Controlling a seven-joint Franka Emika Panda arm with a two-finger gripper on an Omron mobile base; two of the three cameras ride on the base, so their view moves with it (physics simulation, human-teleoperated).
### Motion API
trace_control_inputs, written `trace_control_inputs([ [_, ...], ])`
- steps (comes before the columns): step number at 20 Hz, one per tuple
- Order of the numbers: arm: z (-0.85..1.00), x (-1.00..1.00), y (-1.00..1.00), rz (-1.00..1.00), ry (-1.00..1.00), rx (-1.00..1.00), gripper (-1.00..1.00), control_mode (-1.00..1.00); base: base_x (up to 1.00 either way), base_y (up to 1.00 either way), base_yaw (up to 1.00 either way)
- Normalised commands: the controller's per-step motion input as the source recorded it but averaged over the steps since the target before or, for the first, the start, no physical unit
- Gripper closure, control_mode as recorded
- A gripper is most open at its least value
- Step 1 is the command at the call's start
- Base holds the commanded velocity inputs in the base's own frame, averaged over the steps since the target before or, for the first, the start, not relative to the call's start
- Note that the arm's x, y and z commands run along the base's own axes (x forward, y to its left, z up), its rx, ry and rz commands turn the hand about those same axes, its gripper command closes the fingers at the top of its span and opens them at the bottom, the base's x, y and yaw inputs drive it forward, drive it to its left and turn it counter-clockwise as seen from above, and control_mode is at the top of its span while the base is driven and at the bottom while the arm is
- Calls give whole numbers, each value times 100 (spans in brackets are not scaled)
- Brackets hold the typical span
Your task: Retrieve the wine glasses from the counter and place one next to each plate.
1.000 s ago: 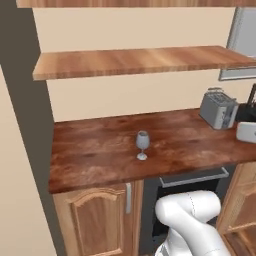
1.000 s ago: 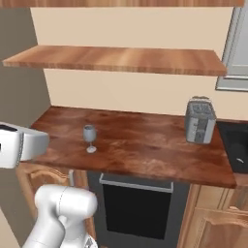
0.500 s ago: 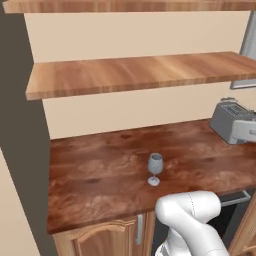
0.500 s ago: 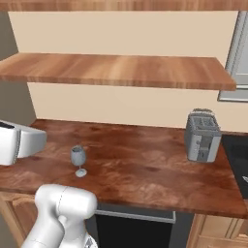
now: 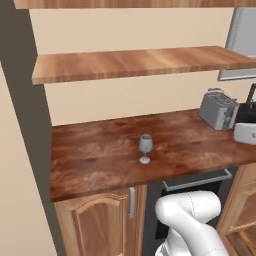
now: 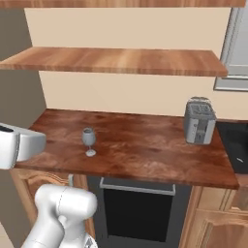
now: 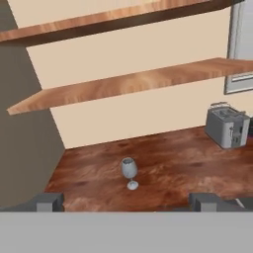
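You've got one wine glass (image 5: 145,148) standing upright on the counter (image 5: 100,160), approx. centre of the left base view, left-centre in the right base view (image 6: 88,141), and lower centre in the hand view (image 7: 129,173). It's alone on open worktop w/ nothing touching it and nothing between it and the front edge.

Going outward: a silver toaster (image 5: 218,110) sits well apart from the glass, at the right of the left base view, near the back wall; same toaster at right in the right base view (image 6: 199,121) and right edge of the hand view (image 7: 227,126). A white appliance (image 5: 245,133) pokes in at the right edge of the left base view, just in front of the toaster; can't tell what it is. Above the counter runs a wooden shelf (image 5: 135,62), w/ a second shelf (image 7: 108,22) higher up. A dark wall panel (image 5: 30,110) closes the left side. Under the counter: light wooden cabinet door (image 5: 95,225) at lower left, dark oven front (image 6: 138,208) beside it.

Arm: white elbow bulks up at the bottom of the left base view, below the counter edge. Gripper (image 7: 126,202) is pulled back from the counter, facing the glass; its two finger tips (image 7: 48,201) stand far apart at the bottom of the hand view, so it's wide open, holding nothing.
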Motion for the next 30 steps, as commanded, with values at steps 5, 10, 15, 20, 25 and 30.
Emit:
trace_control_inputs([
  [5,0,0,0,0,0,0,-100,100,13,23,14],
  [10,0,0,0,0,0,0,-100,100,27,0,30],
  [15,0,0,0,0,0,0,-100,100,0,0,14],
  [20,0,0,0,0,0,0,-100,100,0,37,-13],
  [25,0,0,0,0,0,0,-100,100,3,84,-30],
  [30,-1,0,2,-3,0,1,-100,-100,3,42,-20],
])
